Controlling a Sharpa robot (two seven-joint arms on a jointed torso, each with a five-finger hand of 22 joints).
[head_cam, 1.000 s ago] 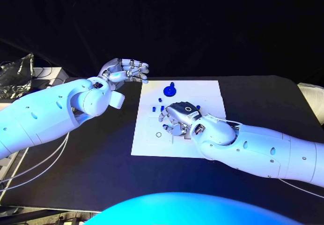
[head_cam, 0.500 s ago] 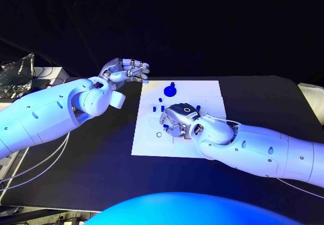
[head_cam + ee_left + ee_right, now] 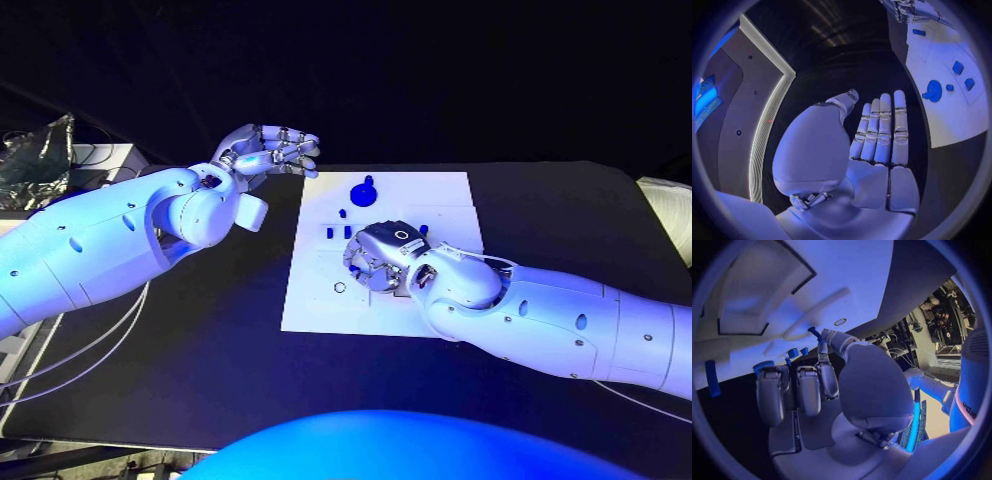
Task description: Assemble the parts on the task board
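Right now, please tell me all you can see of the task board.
The task board is a flat white rectangular plate lying on the black table, lengthwise away from the robot. It looks smooth, with shallow recesses. Small blue parts sit toward its far end. The right hand rests over its middle; the left hand is raised beside its far left corner, apart from it.

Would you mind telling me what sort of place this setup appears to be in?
Probably a robotics lab or test bench: a black table carries a white task board with small blue parts, dark drapes hang behind, and cables and equipment sit beside the table.
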